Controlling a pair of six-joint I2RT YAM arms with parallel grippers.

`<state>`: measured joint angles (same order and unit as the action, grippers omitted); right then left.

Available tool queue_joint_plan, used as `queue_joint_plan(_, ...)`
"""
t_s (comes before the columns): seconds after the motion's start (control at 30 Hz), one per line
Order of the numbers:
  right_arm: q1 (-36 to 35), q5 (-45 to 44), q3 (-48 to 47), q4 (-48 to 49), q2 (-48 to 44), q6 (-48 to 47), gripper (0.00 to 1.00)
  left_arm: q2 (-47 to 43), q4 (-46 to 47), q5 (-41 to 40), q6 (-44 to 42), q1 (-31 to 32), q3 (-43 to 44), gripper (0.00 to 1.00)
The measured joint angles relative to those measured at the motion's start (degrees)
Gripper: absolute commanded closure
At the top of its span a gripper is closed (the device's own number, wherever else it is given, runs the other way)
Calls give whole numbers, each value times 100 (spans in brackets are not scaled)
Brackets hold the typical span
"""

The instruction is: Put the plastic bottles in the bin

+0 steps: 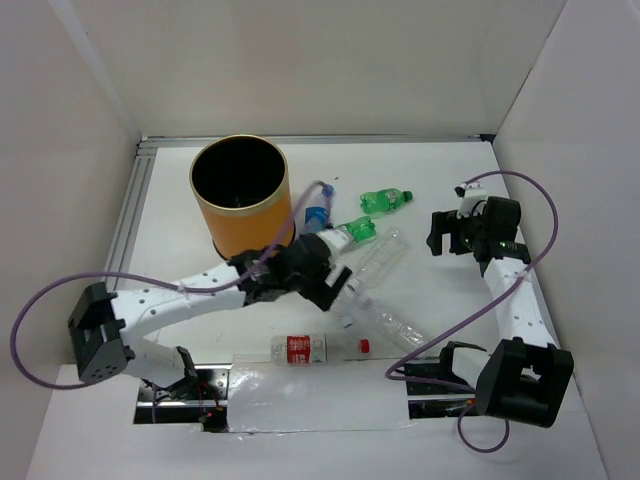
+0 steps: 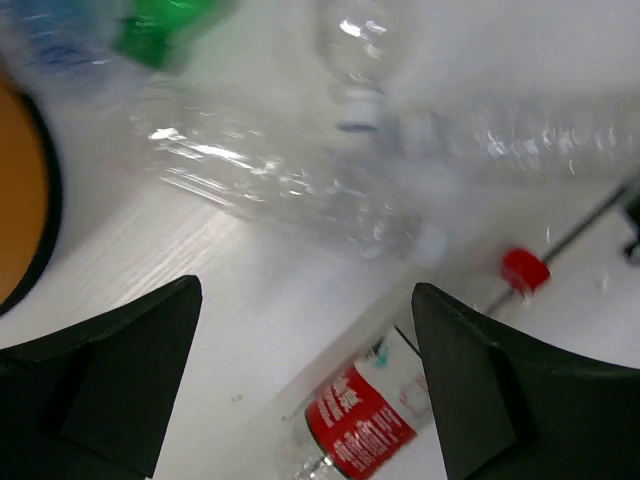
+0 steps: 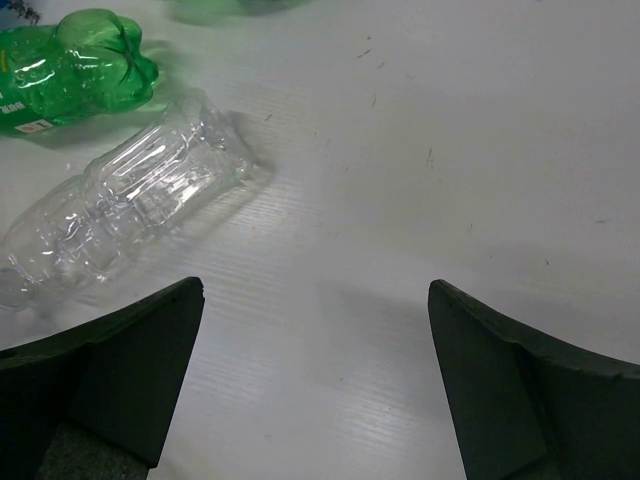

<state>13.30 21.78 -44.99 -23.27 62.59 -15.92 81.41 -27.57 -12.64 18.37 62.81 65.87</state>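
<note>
Several plastic bottles [image 1: 378,262] lie loose on the surface [image 1: 440,170]. Nearest, at lower centre, the red-labelled bottle [image 1: 298,348] lies with its red cap [image 1: 364,346] on. Above it the left jaws stand spread and empty, a clear bottle [image 2: 290,185] just beyond their tips. They should straddle its midbody squarely and close gently, since it looks slick and crushable. The right jaws, mid right, gape empty too. Farthest, upper left, stands the orange bin [image 1: 245,228].
</note>
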Motion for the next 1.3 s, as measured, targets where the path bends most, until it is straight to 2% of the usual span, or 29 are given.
queue_joint_plan(0.17, 13, 149, 44, -2, 0, 2, 0, -1567, 573, 382, 1095, -1993, -992, 1)
queue_joint_plan(0.23, 28, 214, 48, -4, 0, -2, 0, -2240, 820, 621, 1244, -2518, -1283, 1)
queue_joint_plan(0.3, 42, 304, 48, -4, 0, -28, 0, -2577, 935, 850, 1200, -2594, -1285, 1)
queue_joint_plan(0.43, 48, 503, 52, -11, -7, -127, 0, -2529, 964, 1272, 835, -2168, -957, 3)
queue_joint_plan(0.47, 48, 577, 52, -20, -11, -192, 0, -2455, 957, 1351, 713, -1996, -933, 12)
queue_joint_plan(0.53, 48, 710, 52, -59, -11, -345, 23, -2312, 863, 1438, 544, -1681, -929, 25)
queue_joint_plan(0.57, 48, 804, 52, -90, -11, -448, 46, -2212, 778, 1467, 402, -1510, -905, 76)
queue_joint_plan(0.6, 48, 894, 52, -133, -11, -579, 64, -2076, 678, 1467, 280, -1320, -848, 93)
queue_joint_plan(0.63, 48, 977, 52, -197, -9, -680, 71, -1928, 568, 1403, 98, -1139, -776, 98)
queue_joint_plan(0.67, 48, 1060, 50, -278, -7, -752, 63, -1725, 457, 1370, -61, -953, -682, 96)
queue_joint_plan(0.7, 48, 1110, 50, -356, 2, -822, 48, -1464, 295, 1316, -221, -706, -527, 84)
queue_joint_plan(0.73, 48, 1156, 50, -409, 15, -861, 11, -1357, 170, 1276, -365, -625, -459, 54)
queue_joint_plan(0.77, 48, 1198, 42, -455, 35, -970, 0, -1019, 127, 1272, -501, -413, -297, 54)
queue_joint_plan(0.8, 48, 1261, 37, -516, 52, -1054, 0, -787, -2, 1283, -623, -264, -177, 44)
queue_joint_plan(0.83, 55, 1311, 37, -564, 59, -1167, 0, -551, -125, 1290, -765, -129, -46, 20)
queue_joint_plan(0.87, 63, 1353, 37, -603, 61, -1261, 0, -321, -186, 1296, -920, -11, 59, 10)
queue_joint_plan(0.97, 92, 1447, 37, -693, 59, -1473, 0, 76, -343, 1386, -1126, 249, 153, 5)
queue_joint_plan(1.3, 101, 1517, 37, -809, 63, -1799, 0, 597, -291, 1591, -1386, 796, -133, 5)
